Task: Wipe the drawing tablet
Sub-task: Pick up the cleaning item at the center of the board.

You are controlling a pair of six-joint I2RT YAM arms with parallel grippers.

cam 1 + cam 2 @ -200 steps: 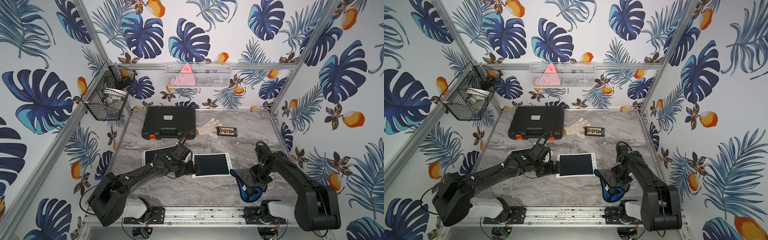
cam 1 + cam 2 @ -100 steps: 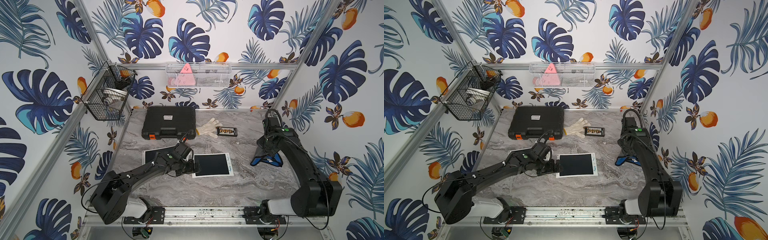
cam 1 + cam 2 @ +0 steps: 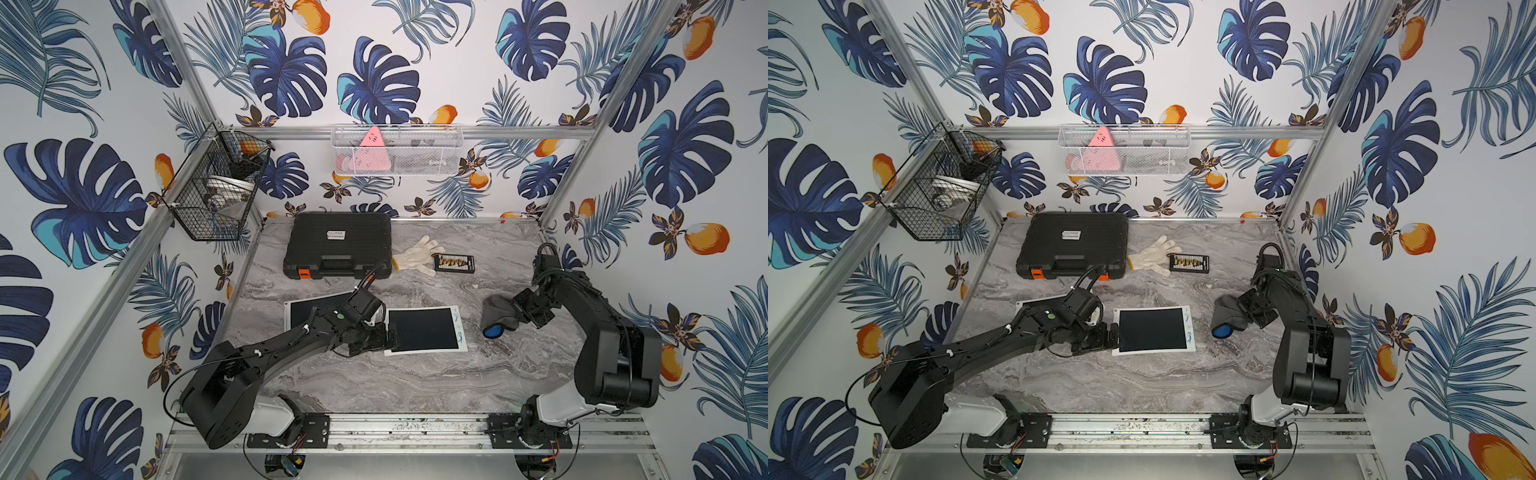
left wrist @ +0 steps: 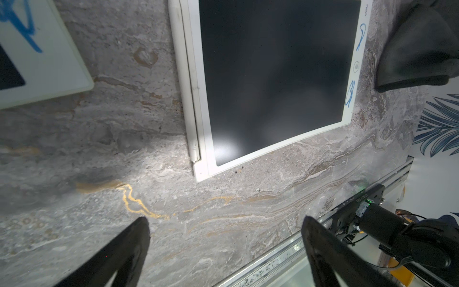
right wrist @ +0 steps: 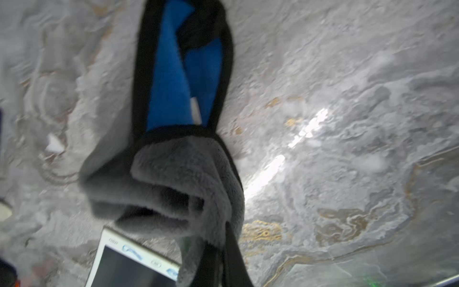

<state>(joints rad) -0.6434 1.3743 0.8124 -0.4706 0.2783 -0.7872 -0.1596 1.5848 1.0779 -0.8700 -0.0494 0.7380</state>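
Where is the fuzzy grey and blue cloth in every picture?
In a top view: the cloth is right of middle.
In a top view: the same place.
Left wrist: a dark lump at the edge.
Right wrist: big, in the middle.
Shared landmark: the drawing tablet, whose blue-scribbled white edge faces the cloth in all four.

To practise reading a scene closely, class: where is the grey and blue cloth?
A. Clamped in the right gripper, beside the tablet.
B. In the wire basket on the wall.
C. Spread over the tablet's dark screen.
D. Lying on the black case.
A: in a top view the cloth hangs from the shut right gripper, off to the side of the drawing tablet, with a gap between them.
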